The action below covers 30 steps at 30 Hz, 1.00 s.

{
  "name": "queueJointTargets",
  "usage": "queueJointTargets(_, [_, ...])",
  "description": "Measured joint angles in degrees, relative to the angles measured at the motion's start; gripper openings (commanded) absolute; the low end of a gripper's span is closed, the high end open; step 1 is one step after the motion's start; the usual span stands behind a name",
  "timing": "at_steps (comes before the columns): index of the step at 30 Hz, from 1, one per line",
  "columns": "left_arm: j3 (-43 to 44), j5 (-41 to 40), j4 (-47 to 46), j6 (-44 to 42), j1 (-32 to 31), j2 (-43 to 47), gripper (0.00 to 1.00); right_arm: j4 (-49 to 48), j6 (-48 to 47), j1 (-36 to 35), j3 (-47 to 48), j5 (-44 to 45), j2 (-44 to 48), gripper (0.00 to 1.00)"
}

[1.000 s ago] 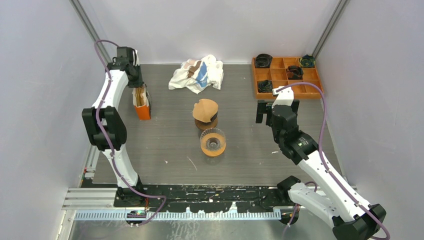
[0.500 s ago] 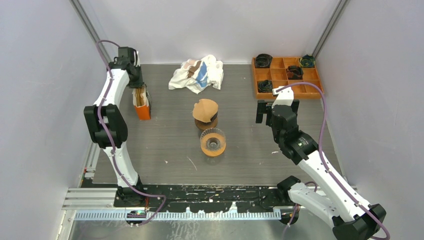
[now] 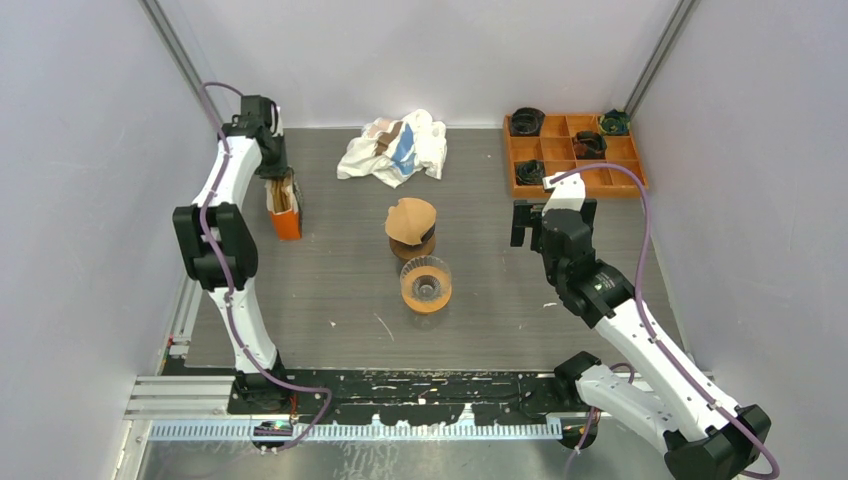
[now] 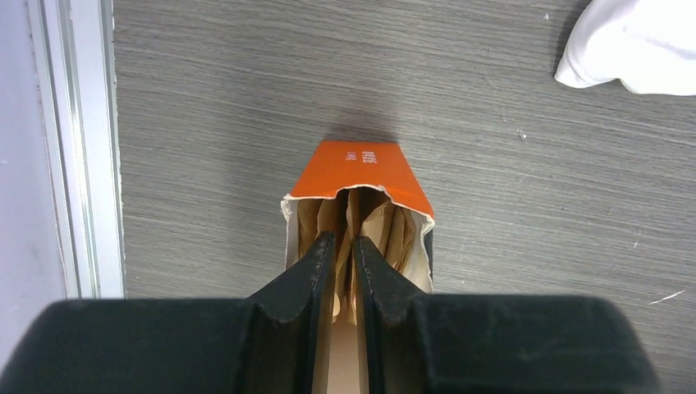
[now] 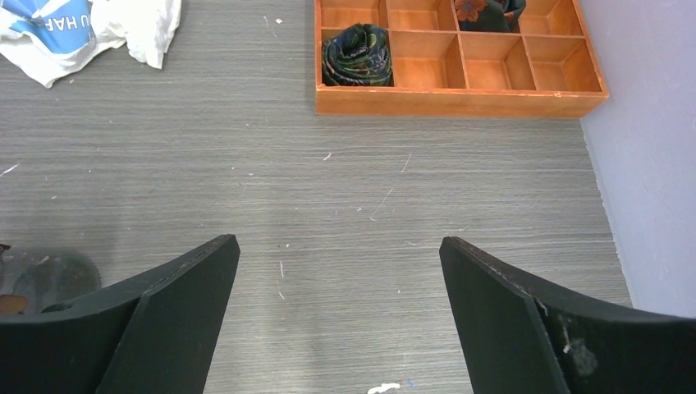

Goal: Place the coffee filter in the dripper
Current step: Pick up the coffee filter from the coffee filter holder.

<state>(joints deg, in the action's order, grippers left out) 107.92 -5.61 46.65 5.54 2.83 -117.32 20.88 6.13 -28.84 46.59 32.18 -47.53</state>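
Currently the pick-up step is in hand: low in the left wrist view, the left gripper [image 4: 345, 240] is pinched nearly closed on a brown coffee filter [image 4: 345, 212] inside the orange box [image 4: 359, 168]. The dripper [image 3: 426, 285] is seen empty at the centre of the top view, well apart. The right gripper [image 5: 338, 242] is spread wide. Next, a straight lift is called for, so that one filter alone is drawn out.

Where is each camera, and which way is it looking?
Top camera: high behind, looking down at the table; left arm and right arm show.
Left wrist: above the orange box, looking down; left gripper pinches a coffee filter.
Right wrist: facing across the table toward the wooden tray; open right gripper below.
Both wrist views share the white cloth.
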Motion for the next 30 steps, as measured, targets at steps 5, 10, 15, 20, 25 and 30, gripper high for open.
queueJointTargets(5, [0.57,0.00,0.42,0.00,0.00,-0.68,0.15,-0.04,0.00,0.00,0.00,-0.13,-0.11,1.00])
queueJointTargets(10, [0.63,0.04,0.46,0.00,0.04,-0.98,0.10,-0.07,0.00,0.00,0.00,-0.15,-0.11,1.00])
queueJointTargets(15, [0.90,0.04,1.31,0.00,0.07,-1.20,0.01,-0.04,0.00,0.00,0.00,-0.17,-0.11,1.00])
queueJointTargets(20, [1.64,0.02,2.58,-0.09,0.09,-1.18,0.00,-0.04,0.00,0.00,0.00,-0.26,-0.11,1.00])
queueJointTargets(25, [1.70,-0.44,3.89,-0.11,0.09,-0.57,0.00,-0.04,0.00,0.00,0.00,-0.52,-0.04,1.00])
queueJointTargets(30, [1.70,-0.87,5.62,-0.09,0.09,2.49,0.00,-0.04,0.00,0.04,0.00,-1.03,0.46,1.00])
